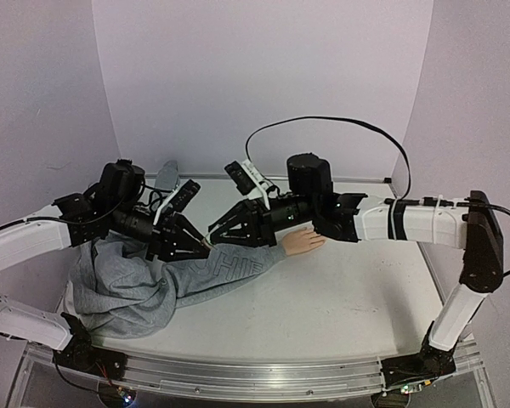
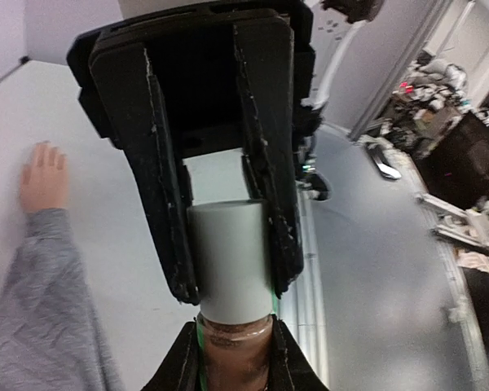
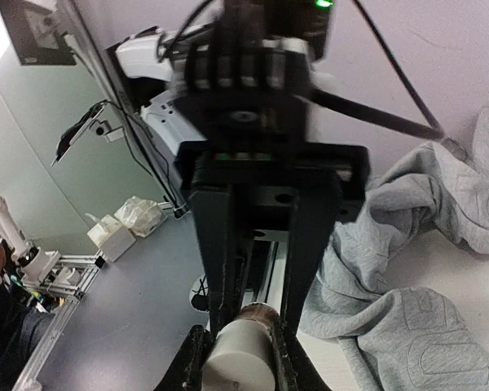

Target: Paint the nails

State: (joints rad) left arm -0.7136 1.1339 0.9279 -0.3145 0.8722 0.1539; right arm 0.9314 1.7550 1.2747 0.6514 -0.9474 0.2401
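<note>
A small nail polish bottle (image 1: 209, 241) hangs between my two grippers above the grey sleeve (image 1: 225, 265). My right gripper is shut on its white cap (image 2: 228, 252). My left gripper is shut on the brownish glass body (image 3: 261, 308), seen below the cap as brown glass (image 2: 235, 354) in the left wrist view. The peach mannequin hand (image 1: 303, 241) lies flat to the right, partly under the right arm. It also lies at the far left (image 2: 42, 177) in the left wrist view. The nails are too small to make out.
The grey sweatshirt (image 1: 123, 285) is bunched at the table's left front, and its folds (image 3: 407, 326) fill the right of the right wrist view. An aluminium rail (image 1: 255, 376) runs along the near edge. A black cable (image 1: 323, 121) loops above the right arm.
</note>
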